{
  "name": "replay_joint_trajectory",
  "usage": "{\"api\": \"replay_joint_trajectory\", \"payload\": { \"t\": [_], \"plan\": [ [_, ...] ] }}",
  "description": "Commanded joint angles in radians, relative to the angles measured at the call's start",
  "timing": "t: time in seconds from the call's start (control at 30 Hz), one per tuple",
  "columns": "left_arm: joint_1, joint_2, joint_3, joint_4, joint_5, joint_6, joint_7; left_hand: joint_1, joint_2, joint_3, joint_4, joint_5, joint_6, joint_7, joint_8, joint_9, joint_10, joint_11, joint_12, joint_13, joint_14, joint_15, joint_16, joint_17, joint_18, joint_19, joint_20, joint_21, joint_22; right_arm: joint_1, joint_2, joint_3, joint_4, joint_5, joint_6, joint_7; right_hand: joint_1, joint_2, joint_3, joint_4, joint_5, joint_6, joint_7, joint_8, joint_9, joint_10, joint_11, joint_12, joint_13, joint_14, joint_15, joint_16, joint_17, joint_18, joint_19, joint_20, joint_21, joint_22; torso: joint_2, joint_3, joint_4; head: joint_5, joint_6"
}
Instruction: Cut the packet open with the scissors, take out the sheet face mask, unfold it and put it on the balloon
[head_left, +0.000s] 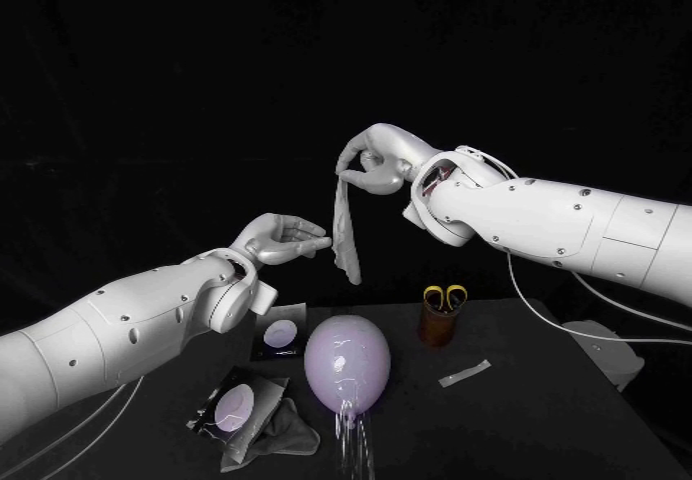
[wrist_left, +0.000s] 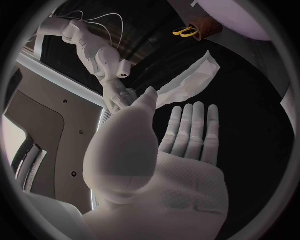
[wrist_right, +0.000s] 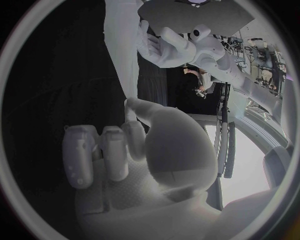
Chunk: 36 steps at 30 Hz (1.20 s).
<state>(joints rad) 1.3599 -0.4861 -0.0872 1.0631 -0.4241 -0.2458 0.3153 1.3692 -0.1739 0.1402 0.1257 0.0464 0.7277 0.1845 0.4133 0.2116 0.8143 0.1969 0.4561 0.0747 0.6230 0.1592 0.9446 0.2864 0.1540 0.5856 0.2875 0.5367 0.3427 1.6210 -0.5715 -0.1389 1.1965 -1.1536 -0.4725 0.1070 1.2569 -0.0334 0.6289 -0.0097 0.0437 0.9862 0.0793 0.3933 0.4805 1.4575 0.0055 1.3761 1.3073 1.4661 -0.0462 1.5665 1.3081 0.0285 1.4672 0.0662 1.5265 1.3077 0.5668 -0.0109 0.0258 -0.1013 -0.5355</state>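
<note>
My right hand is raised over the table's back and pinches the top of the folded white sheet mask, which hangs straight down as a narrow strip. My left hand hovers just left of the strip's lower part, fingers apart and holding nothing. In the left wrist view the left hand has its fingers stretched toward the mask. In the right wrist view the right hand holds the mask at the fingertips. The lavender balloon lies on the table below. The yellow-handled scissors stand in a brown cup.
The cut-open packet lies crumpled at the front left, and a second dark packet lies behind it. A small cut-off strip lies right of the balloon. The brown cup stands behind the balloon's right side.
</note>
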Motion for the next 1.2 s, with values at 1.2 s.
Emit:
{"api": "replay_joint_trajectory", "payload": {
  "t": [1.2],
  "plan": [
    [-0.003, 0.030, 0.008, 0.038, -0.166, -0.264, -0.011, 0.114, 0.071, -0.302, 0.134, 0.001, -0.086, -0.006, 0.442, 0.110, -0.139, -0.071, 0.597, 0.220, 0.167, -0.081, 0.523, 0.153, 0.026, 0.237, -0.102, 0.367, 0.220, -0.006, 0.012, -0.001, 0.009, 0.004, 0.015, -0.007, -0.002, 0.006, 0.004, -0.005, 0.005, 0.010, 0.000, 0.038, 0.110, 0.028, -0.001, 0.009, 0.168, 0.105, -0.008, 0.004, 0.263, -0.019, 0.081, -0.008, 0.007, 0.250, -0.001, 0.0009, 0.0002, 0.000, 0.001]
  ]
}}
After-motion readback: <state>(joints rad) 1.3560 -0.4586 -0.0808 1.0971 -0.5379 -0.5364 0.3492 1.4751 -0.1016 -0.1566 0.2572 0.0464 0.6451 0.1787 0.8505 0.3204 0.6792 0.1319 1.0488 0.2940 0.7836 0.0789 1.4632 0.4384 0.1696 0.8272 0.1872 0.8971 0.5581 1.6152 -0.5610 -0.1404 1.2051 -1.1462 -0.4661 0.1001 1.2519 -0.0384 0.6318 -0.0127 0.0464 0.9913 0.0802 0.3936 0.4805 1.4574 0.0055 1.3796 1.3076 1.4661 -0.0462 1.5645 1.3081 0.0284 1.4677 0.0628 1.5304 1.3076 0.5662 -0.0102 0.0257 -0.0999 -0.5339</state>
